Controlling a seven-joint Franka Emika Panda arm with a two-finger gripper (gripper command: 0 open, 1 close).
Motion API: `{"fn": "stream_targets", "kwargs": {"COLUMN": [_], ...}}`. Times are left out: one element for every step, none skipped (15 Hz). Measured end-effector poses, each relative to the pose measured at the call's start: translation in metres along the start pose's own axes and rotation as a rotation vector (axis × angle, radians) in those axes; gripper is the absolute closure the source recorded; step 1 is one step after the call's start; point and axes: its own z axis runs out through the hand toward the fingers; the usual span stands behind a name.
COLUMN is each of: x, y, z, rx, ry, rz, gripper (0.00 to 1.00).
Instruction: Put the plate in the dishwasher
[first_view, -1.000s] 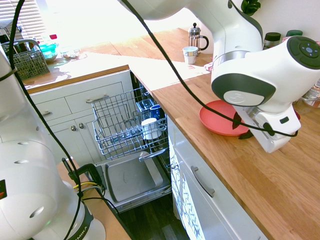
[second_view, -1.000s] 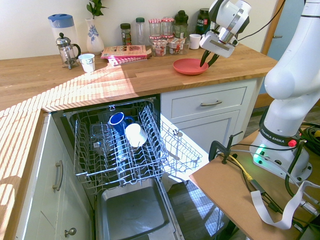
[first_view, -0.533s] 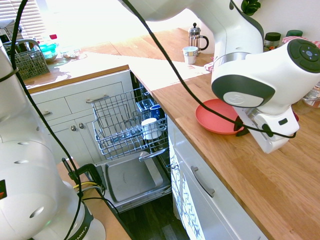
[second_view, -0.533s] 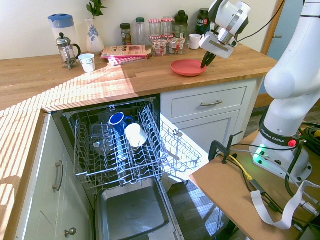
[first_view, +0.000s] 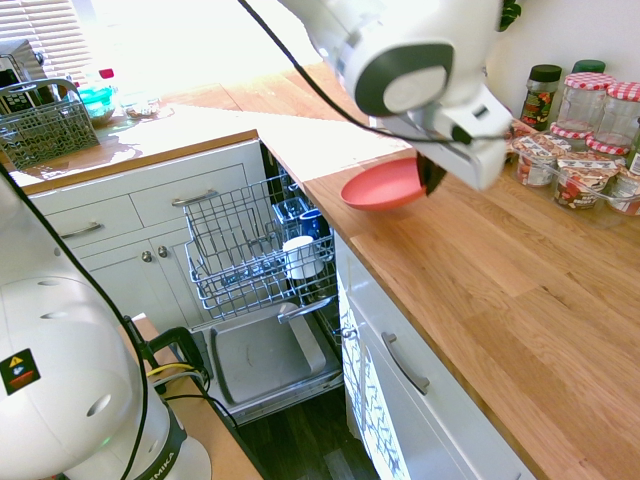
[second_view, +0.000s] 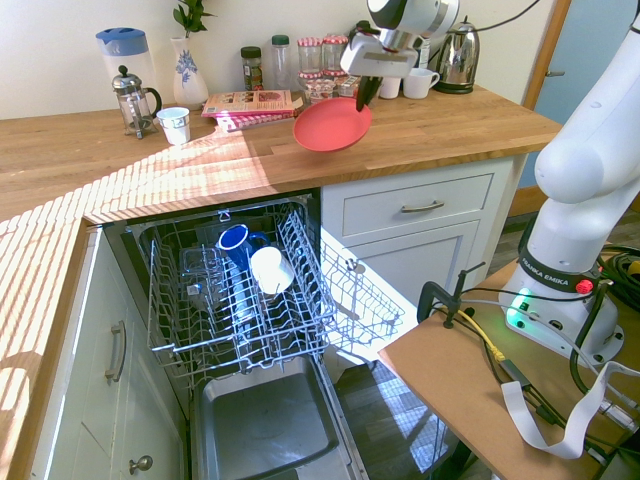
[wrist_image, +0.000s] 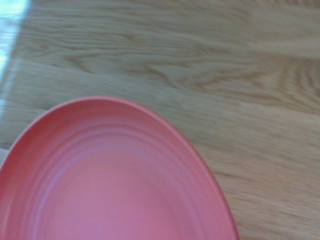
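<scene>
The coral-red plate (first_view: 382, 185) (second_view: 332, 125) (wrist_image: 110, 180) hangs tilted in the air above the wooden counter, near its front edge. My gripper (first_view: 432, 176) (second_view: 362, 96) is shut on the plate's rim, at the side nearest the jars. The dishwasher (first_view: 270, 345) (second_view: 260, 430) stands open below the counter, its grey wire rack (first_view: 235, 250) (second_view: 235, 290) pulled out. In the rack are a white cup (first_view: 302, 255) (second_view: 270, 268) and a blue mug (first_view: 297, 212) (second_view: 235, 243). In the wrist view the plate fills the lower left over the wood grain.
Jars (first_view: 585, 140) (second_view: 320, 70) stand at the back of the counter. A French press (second_view: 130, 98), a small cup (second_view: 174, 124), a vase (second_view: 190, 70) and a booklet (second_view: 255, 102) are further along. A kettle (second_view: 458, 60) and white mugs (second_view: 415, 82) stand behind the arm. A grey cutlery basket (first_view: 45, 115) sits on the far counter.
The gripper closed on the plate's rim, lifted it off the counter and carried it along the counter toward the open dishwasher. The plate now hangs tilted.
</scene>
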Motion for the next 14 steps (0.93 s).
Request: {"fn": "stream_targets", "kwargs": {"x": [-0.030, -0.065, -0.103, -0.149, -0.194, -0.237, -0.277, -0.308, -0.332, -0.349, -0.368, -0.389, -0.410, -0.433], "y": [-0.030, -0.063, -0.098, -0.134, -0.163, -0.184, -0.196, -0.199, -0.196, -0.192, -0.185, -0.179, -0.171, -0.163], "z": [-0.021, -0.039, -0.053, -0.062, -0.064, -0.060, -0.050, -0.036, -0.019, -0.002, 0.017, 0.039, 0.064, 0.093], "rx": [-0.027, -0.056, -0.082, -0.105, -0.123, -0.138, -0.153, -0.170, -0.191, -0.218, -0.253, -0.288, -0.323, -0.357], "ry": [0.048, 0.093, 0.143, 0.196, 0.241, 0.283, 0.323, 0.363, 0.403, 0.441, 0.481, 0.524, 0.564, 0.586], "rz": [-0.057, -0.112, -0.169, -0.232, -0.288, -0.340, -0.394, -0.445, -0.498, -0.549, -0.606, -0.667, -0.735, -0.794], "gripper": [1.00, 1.00, 1.00, 1.00, 1.00, 1.00, 1.00, 1.00, 1.00, 1.00, 1.00, 1.00, 1.00, 1.00]}}
